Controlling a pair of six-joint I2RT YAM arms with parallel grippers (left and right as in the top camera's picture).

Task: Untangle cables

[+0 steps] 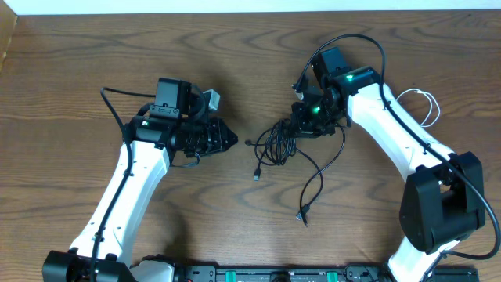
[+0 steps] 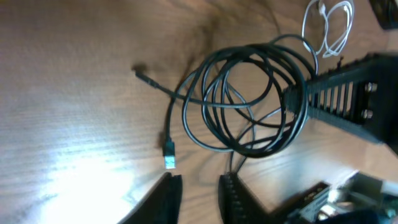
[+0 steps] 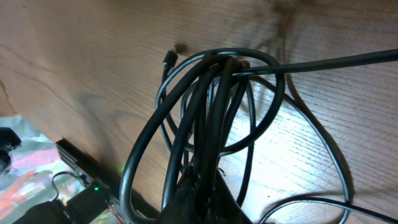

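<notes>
R fingers [image 1: 296,125] clamped on black cable tangle [image 1: 274,145] above tabletop [image 1: 78,63]; L fingers [image 1: 231,139] slightly apart, holding nothing, nearby.

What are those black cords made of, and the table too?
The black cords look like rubbery plastic, smooth and slightly shiny: light glints along their bends. The table looks like wood, or maybe a wood-look top: brown with wavy grain lines and a faint sheen.

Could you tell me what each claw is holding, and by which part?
The right claw grips the black cables where their loops bunch together; the left claw holds nothing.
</notes>
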